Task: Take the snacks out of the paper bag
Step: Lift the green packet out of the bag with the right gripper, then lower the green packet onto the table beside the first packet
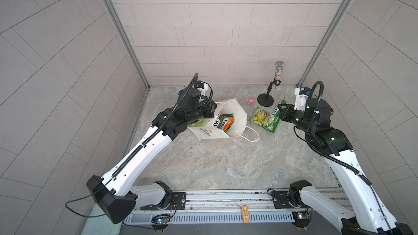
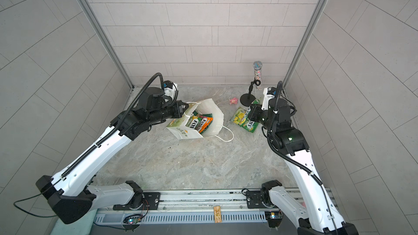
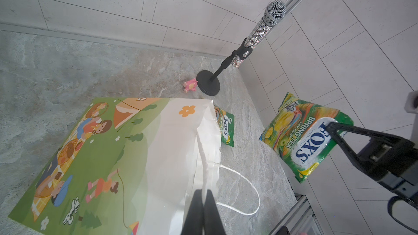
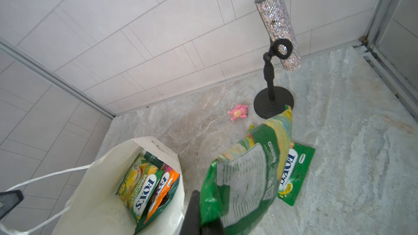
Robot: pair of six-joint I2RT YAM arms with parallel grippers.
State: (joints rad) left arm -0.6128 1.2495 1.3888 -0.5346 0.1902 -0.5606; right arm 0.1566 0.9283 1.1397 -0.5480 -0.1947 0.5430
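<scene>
Emptying partly done: pinching rim of tall white paper bag (image 3: 172, 136) in left pincer (image 3: 203, 194), grasping glossy yellow-green packet (image 3: 303, 139) aloft in right pincer (image 3: 331, 128), with second packet (image 1: 263, 119) out on marbled surface (image 1: 214, 159); leaving orange-red packet (image 4: 165, 188) and others inside.

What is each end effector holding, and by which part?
Left end effector: open rim of the paper bag. Right end effector: FOX'S packet, by one edge near the logo.
</scene>
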